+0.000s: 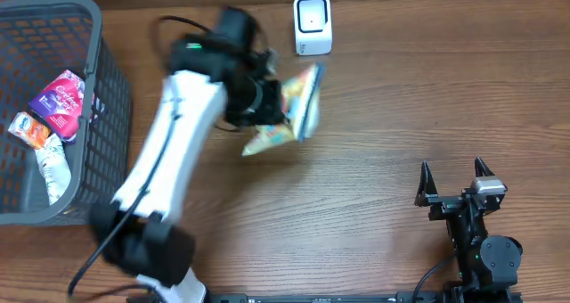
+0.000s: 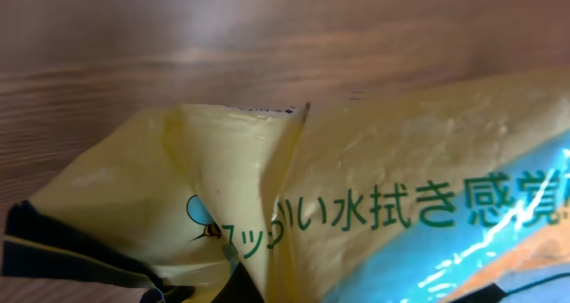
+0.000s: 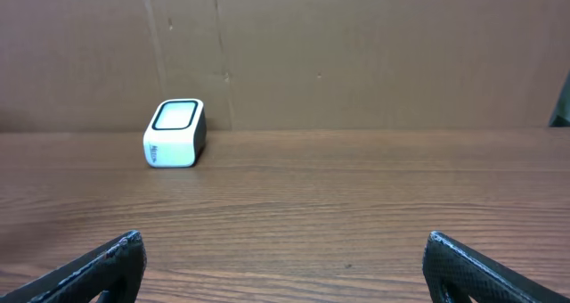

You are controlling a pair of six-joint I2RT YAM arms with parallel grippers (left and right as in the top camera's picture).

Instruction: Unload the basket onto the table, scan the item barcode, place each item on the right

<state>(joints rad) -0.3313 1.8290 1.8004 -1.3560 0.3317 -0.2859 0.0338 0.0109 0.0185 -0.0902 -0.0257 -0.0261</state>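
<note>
My left gripper (image 1: 270,105) is shut on a yellow and blue packet (image 1: 300,109) and holds it above the table, just in front of the white barcode scanner (image 1: 313,24). The left wrist view is filled by the crumpled yellow packet (image 2: 392,187) with green Japanese print, over wood grain. No barcode shows on the visible faces. My right gripper (image 1: 453,167) rests open at the front right with nothing between its fingers. From the right wrist view the scanner (image 3: 175,134) stands far off to the left, and the right gripper (image 3: 283,245) points over bare wood.
A dark mesh basket (image 1: 109,80) sits at the left edge and holds a purple packet (image 1: 61,98) and a white and orange tube (image 1: 32,130). A brown cardboard wall (image 3: 356,53) closes off the back of the table.
</note>
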